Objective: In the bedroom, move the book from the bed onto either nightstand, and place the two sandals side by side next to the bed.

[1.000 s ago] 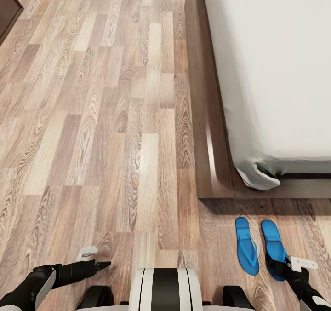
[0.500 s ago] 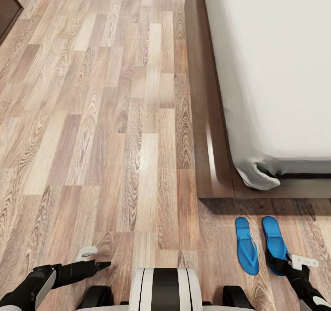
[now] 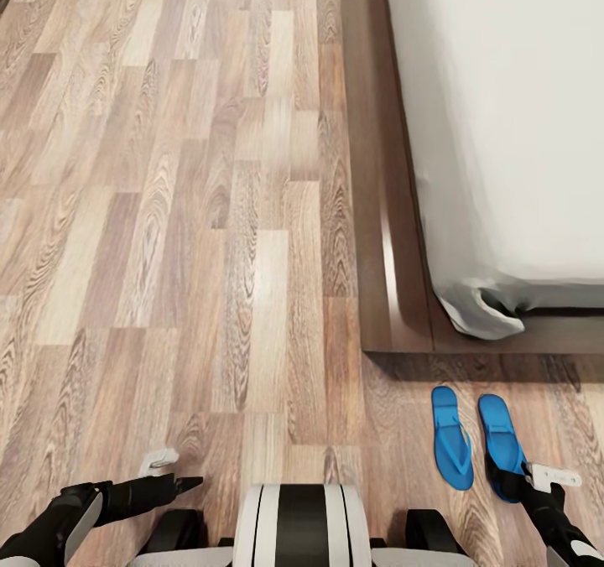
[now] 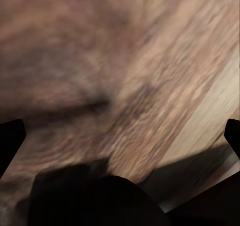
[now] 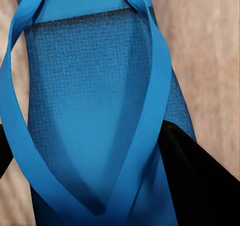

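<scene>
Step in hand: sandal placement. Both sandals lie side by side on floor just below bed corner. My right jaws sit on right sandal; clamped or not, can't tell. Left jaws idle, width unclear. Next: let go, lift clear, find book.

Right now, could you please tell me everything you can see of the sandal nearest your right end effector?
The right-hand sandal is a flat bright-blue flip-flop lying sole-down on the wood floor, just past the corner of the bed, parallel to its twin with a narrow gap between them. Its footbed looks finely textured, and two thin smooth straps meet in a V. The right end effector covers its near end; whether it grips the sandal cannot be told.
</scene>
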